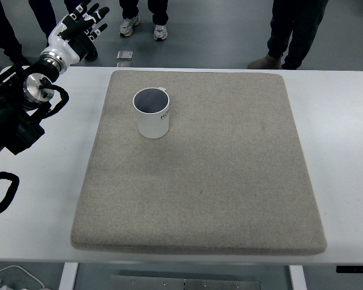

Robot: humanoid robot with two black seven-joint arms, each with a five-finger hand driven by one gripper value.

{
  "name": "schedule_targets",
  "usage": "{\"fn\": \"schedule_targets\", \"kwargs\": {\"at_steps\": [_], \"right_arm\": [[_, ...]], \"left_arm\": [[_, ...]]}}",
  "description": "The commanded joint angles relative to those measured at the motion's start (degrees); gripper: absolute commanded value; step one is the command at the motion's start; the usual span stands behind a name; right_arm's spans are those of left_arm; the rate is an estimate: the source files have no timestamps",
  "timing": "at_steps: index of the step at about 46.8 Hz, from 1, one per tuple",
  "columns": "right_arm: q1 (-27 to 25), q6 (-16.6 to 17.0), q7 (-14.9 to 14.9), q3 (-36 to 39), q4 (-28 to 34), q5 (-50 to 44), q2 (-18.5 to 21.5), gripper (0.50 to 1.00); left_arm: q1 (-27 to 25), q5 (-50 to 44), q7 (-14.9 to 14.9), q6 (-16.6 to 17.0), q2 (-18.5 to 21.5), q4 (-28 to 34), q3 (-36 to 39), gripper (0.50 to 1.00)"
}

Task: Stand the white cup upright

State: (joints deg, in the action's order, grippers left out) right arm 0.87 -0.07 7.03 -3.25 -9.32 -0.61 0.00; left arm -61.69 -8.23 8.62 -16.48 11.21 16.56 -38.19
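White table (42, 211) fills the view, carrying a large grey felt mat (199, 181). Upright on the mat's far left part stands the white cup (152, 113). Beyond the far-left edge, the left hand (78, 30) hangs with fingers spread, empty.

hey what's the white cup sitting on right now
The white cup stands upright on a grey felt mat, which lies on the white table. The cup's base covers its contact patch.

Grey felt mat (218, 181) on white table (345, 151) — people's legs (293, 30) beyond
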Motion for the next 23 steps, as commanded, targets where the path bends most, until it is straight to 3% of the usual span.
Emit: {"fn": "schedule_targets", "kwargs": {"at_steps": [1,11,23], "right_arm": [[0.01,-0.02,0.0,0.0,0.0,0.0,0.0,0.93],[0.01,-0.02,0.0,0.0,0.0,0.0,0.0,0.93],[0.01,-0.02,0.0,-0.09,0.0,0.08,0.0,0.93]], "left_arm": [[0.87,-1.52,-1.24,-0.04,-1.27,-1.09,-0.13,0.994],[1.84,-8.29,-2.03,-0.04,-2.07,-1.18,-0.04,0.996],[3.07,-9.79,-1.94,-0.48,-4.52,-1.18,-1.45,0.996]]}}
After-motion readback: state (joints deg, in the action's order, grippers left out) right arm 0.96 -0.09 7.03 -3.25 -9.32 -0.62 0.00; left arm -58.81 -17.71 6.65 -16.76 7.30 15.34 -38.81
